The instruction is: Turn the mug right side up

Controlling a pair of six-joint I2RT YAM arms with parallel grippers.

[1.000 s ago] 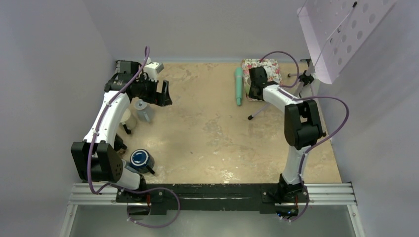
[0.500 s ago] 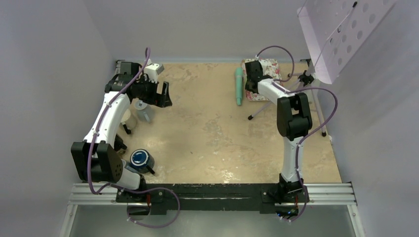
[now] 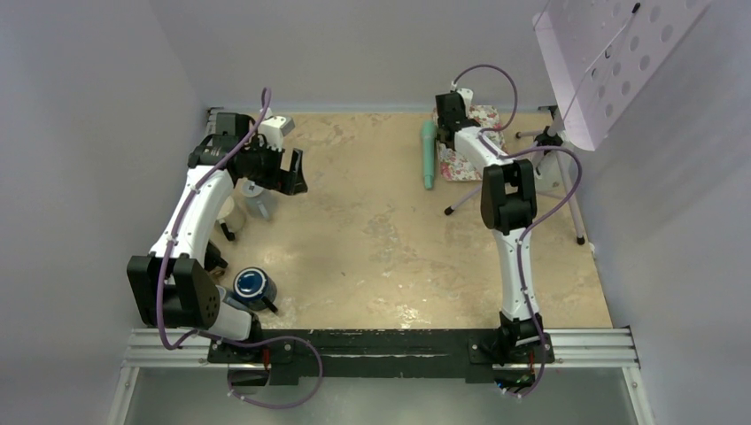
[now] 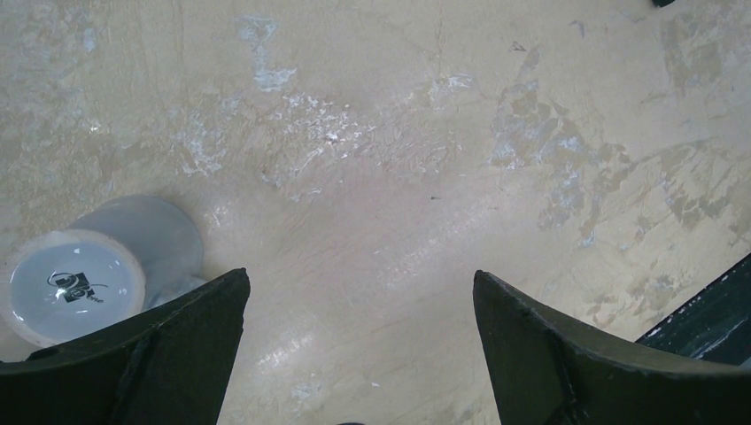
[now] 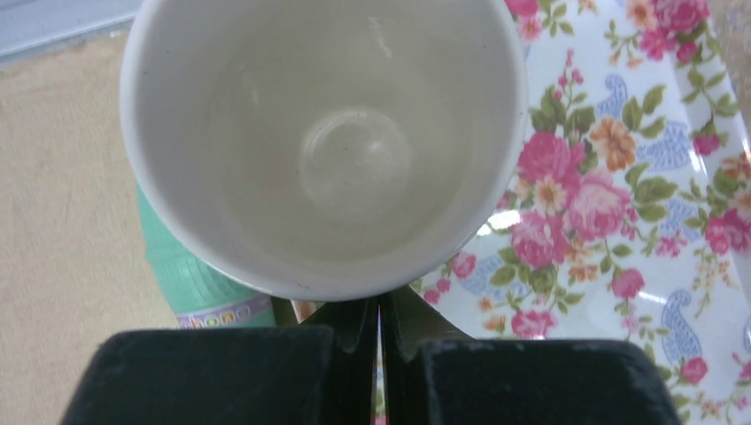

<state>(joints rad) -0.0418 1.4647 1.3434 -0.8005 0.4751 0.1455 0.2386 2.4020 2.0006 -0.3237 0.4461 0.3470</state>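
- mug, right wrist view: white, its mouth faces the camera so the bare inside and bottom show. it hangs above the far-left corner of the floral tray, with the green bottle just beside it on the left.
- the right gripper has its jaws pinched almost together right under the rim. i judge they grip a handle hidden behind the wall, so the mug is carried, not resting.
- step in hand, as i read it: the turn itself. the next move calls for rolling the wrist until the mouth points up, then lowering the base flat before letting go.
- left wrist view: the left gripper hovers with jaws spread wide, holding nothing. a pale grey mug sits by its left finger.
- top external view: the right gripper is stretched to the far edge of the table, close to the back wall. there is little room behind it and the bottle crowds one side. the middle of the table offers open room. the left gripper is well apart.
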